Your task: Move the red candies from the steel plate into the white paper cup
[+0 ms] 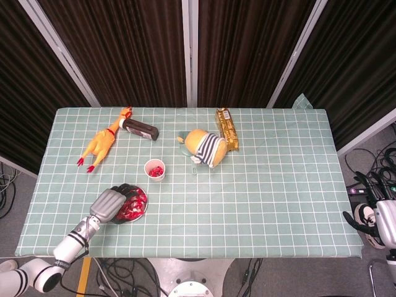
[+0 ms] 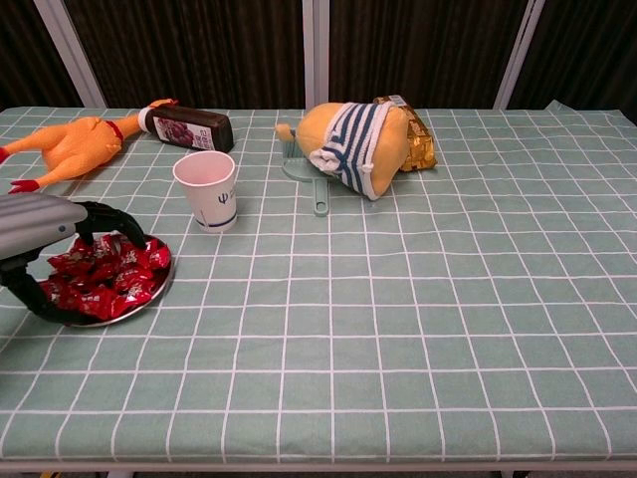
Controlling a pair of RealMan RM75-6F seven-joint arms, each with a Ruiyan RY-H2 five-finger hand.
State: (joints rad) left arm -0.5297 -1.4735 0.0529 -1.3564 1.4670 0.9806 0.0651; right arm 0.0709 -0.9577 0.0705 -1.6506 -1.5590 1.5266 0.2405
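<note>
Left hand [image 2: 50,249] is what I am working with, and it is arching over the steel plate [image 2: 159,289] with its fingers curling down around the red candies [image 2: 105,277]; whether it is actually gripping one I cannot tell. Seen from the head view, the plate is sitting at about seven o'clock on the table, with the white paper cup [image 1: 154,169] just beyond it toward one o'clock. I am seeing a few red candies already lying in the cup, so I am judging the job as begun, with most of the pile waiting. My right hand [image 1: 365,219] is hanging off the table's edge at four o'clock; its state I cannot tell.
</note>
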